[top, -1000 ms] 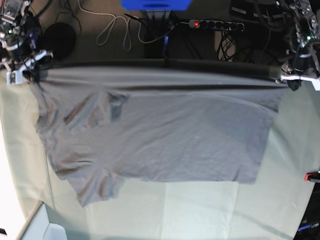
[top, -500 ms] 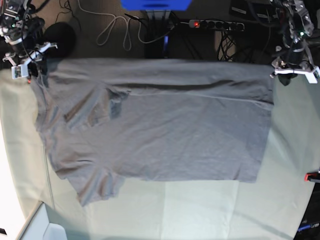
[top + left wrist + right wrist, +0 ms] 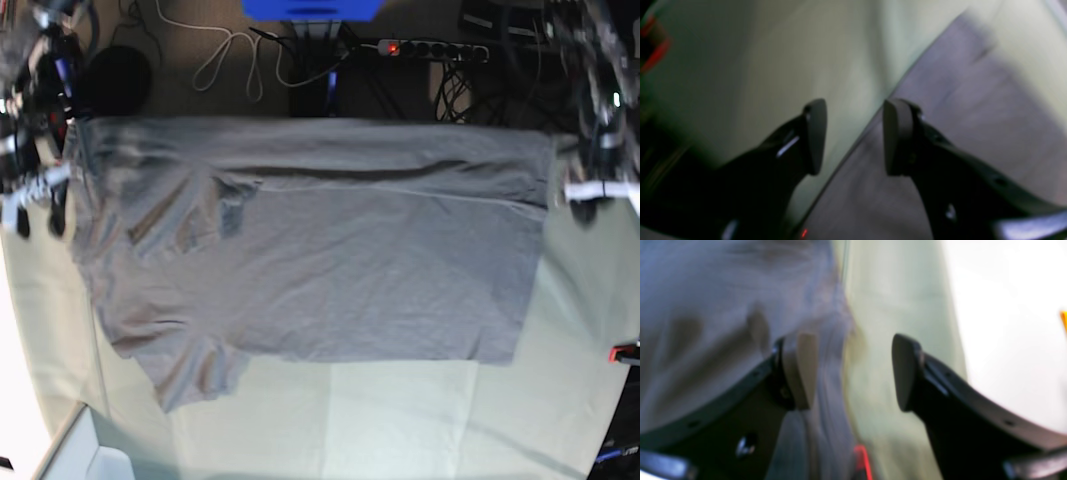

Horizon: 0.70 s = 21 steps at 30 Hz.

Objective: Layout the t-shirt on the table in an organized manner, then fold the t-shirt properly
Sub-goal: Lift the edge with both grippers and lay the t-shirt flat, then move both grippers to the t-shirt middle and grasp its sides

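the t-shirt [image 3: 320,250] lies spread on the table [image 3: 400,420].

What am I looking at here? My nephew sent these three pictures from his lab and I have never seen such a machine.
It is a robot with two arms, set to fold a shirt. One picture looks down from overhead; the two blurry ones come from cameras on the wrists, looking out between each claw's two fingers. On the table, covered in pale green cloth, a grey t-shirt lies spread out. The left gripper hangs over the shirt's edge with its jaws apart. The right gripper is open too, at the opposite edge. Neither holds anything. Cables and a power strip lie beyond the table.
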Each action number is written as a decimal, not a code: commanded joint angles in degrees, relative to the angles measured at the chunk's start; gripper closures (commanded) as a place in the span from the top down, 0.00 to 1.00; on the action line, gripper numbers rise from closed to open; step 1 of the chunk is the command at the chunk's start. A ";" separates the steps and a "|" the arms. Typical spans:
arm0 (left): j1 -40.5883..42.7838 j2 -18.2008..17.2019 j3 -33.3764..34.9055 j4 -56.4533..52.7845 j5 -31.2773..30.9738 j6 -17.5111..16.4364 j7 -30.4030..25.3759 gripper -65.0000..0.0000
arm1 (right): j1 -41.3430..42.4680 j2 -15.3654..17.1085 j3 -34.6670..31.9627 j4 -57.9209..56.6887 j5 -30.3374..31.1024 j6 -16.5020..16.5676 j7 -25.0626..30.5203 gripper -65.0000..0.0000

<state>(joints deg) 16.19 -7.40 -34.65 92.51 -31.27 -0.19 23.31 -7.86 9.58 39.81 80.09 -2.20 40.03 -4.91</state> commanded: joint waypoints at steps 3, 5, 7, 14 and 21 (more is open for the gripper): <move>-6.65 -1.00 0.15 -2.97 0.01 0.41 -1.29 0.42 | 11.86 1.71 -1.00 -6.12 -5.76 -0.03 -3.84 0.56; -11.13 -1.08 0.15 -5.78 0.10 0.41 -1.29 0.42 | 19.77 1.89 -1.18 -14.20 -11.21 -0.03 -5.07 0.56; -15.44 -1.17 0.15 -10.09 0.10 0.41 -1.29 0.42 | 27.07 2.77 -0.91 -23.26 -15.61 -0.03 -4.28 0.56; -28.45 -6.18 5.34 -30.58 0.10 0.41 -1.73 0.42 | 42.19 8.48 -1.18 -54.29 -24.40 -0.03 5.30 0.56; -36.89 -9.08 13.51 -44.64 0.10 0.41 -3.05 0.55 | 42.89 10.77 -1.18 -64.67 -25.63 -5.44 16.47 0.56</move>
<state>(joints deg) -19.38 -15.55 -21.06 46.94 -31.22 0.45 21.02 32.93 19.20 38.59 14.52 -28.58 34.98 9.58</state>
